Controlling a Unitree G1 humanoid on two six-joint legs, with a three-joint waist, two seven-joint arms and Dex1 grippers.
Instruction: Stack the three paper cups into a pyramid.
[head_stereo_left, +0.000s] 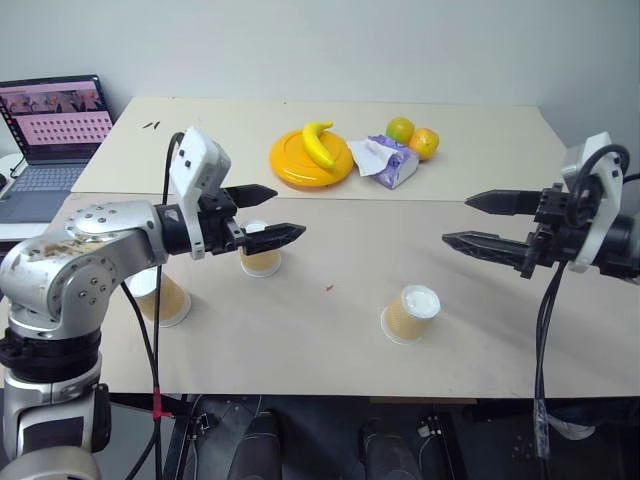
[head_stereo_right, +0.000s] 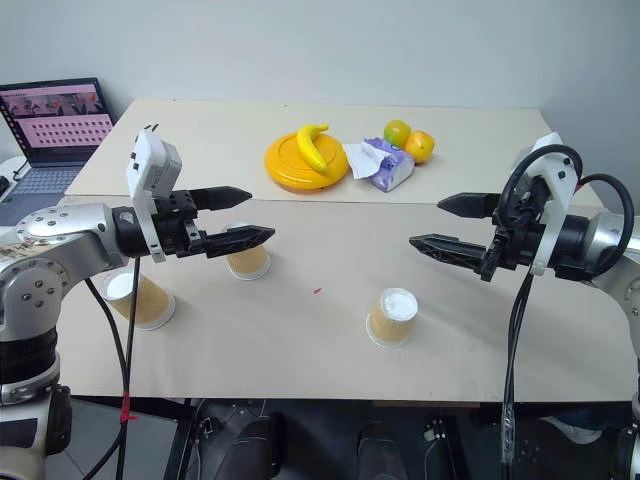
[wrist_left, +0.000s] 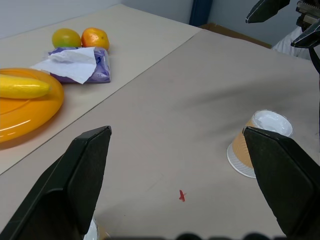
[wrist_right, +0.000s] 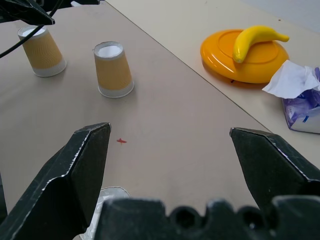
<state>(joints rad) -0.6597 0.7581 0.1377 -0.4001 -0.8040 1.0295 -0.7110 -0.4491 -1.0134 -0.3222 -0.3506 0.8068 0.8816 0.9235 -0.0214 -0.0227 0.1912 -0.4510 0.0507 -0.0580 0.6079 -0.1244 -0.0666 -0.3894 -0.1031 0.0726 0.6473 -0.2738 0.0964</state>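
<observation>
Three paper cups stand upside down and apart on the near table: one at the left (head_stereo_right: 135, 298), one in the middle (head_stereo_right: 247, 262), one nearer the front right (head_stereo_right: 392, 316). My left gripper (head_stereo_right: 258, 213) hovers open above the table, just over the middle cup, holding nothing. My right gripper (head_stereo_right: 428, 222) hangs open and empty above the table's right side, pointing toward the left one, beyond and to the right of the front-right cup. The left wrist view has the front-right cup (wrist_left: 260, 142) ahead of its fingers. The right wrist view has the left cup (wrist_right: 42, 47) and the middle cup (wrist_right: 112, 69).
On the far table lie a yellow plate (head_stereo_right: 290, 165) with a banana (head_stereo_right: 312, 145), a purple tissue pack (head_stereo_right: 380, 165) and two citrus fruits (head_stereo_right: 410, 140). An open laptop (head_stereo_right: 50, 125) sits at the far left. A small red mark (head_stereo_right: 317, 291) is on the tabletop between the cups.
</observation>
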